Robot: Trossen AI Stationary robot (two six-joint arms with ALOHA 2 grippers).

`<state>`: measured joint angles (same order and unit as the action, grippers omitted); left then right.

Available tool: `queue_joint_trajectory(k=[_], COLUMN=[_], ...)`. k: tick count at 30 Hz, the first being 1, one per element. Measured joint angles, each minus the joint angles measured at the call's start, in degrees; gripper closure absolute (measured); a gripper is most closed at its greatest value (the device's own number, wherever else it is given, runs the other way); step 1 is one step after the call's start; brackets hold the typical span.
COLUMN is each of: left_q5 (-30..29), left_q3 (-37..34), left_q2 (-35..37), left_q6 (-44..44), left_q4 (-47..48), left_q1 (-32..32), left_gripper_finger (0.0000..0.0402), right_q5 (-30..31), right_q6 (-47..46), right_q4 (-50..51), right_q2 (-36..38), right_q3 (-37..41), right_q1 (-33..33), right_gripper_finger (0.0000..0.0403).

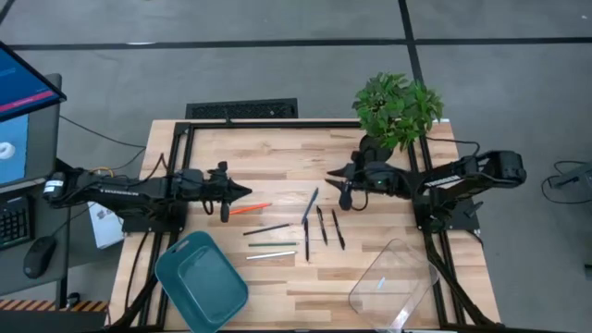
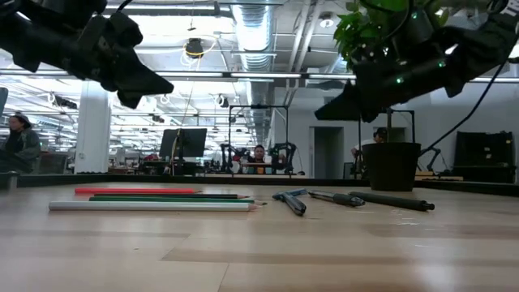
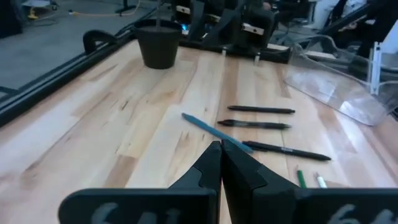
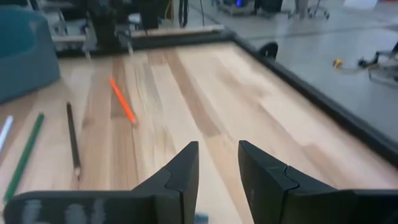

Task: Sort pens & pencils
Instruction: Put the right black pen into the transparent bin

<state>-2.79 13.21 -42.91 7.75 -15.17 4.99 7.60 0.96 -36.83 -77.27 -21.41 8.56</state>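
Nothing is sorted yet; I think the first pick comes next. In the low view, the pencils (image 2: 150, 205) lie nearest, lower left, the pens (image 2: 349, 198) behind at centre right. Above them hang the left gripper (image 1: 242, 192), fingers pressed together and empty, and the right gripper (image 1: 330, 173), slightly parted and empty.

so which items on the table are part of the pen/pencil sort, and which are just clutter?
Job:
- pens, four dark or bluish sticks mid-table
- pencils: orange, dark, green, pale
- teal bin and clear bin, likely the sorting targets

Lying about:
- potted plant at the far edge
- monitor, keyboard, mouse off the table
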Motion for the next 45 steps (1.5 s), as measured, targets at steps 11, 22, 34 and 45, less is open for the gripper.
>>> queue_joint_trajectory(k=[11, 22, 34, 45], left_q5=[0.0, 3.4, 7.0, 7.0], left_q3=[0.0, 0.0, 0.0, 0.0], left_q2=[-3.8, -6.0, -6.0, -6.0], left_q6=[-1.3, -1.4, -2.8, -2.8], left_q4=[-2.5, -3.0, -5.8, -5.8], left_q1=[0.0, 0.0, 0.0, 0.0], left_gripper_finger=[0.0401, 0.0401, 0.0401, 0.0401], right_q5=[-0.2, -0.9, -10.4, -15.8], right_q6=[-1.0, 1.8, 6.6, 6.1], right_q4=[8.7, 17.4, 19.6, 28.2], right_q2=[0.0, 0.0, 0.0, 0.0], right_q3=[-2.1, -4.5, -4.5, -6.7], right_q1=[-3.6, -6.9, -3.1, -4.8], right_gripper_finger=[0.0266, 0.0264, 0.0268, 0.027])
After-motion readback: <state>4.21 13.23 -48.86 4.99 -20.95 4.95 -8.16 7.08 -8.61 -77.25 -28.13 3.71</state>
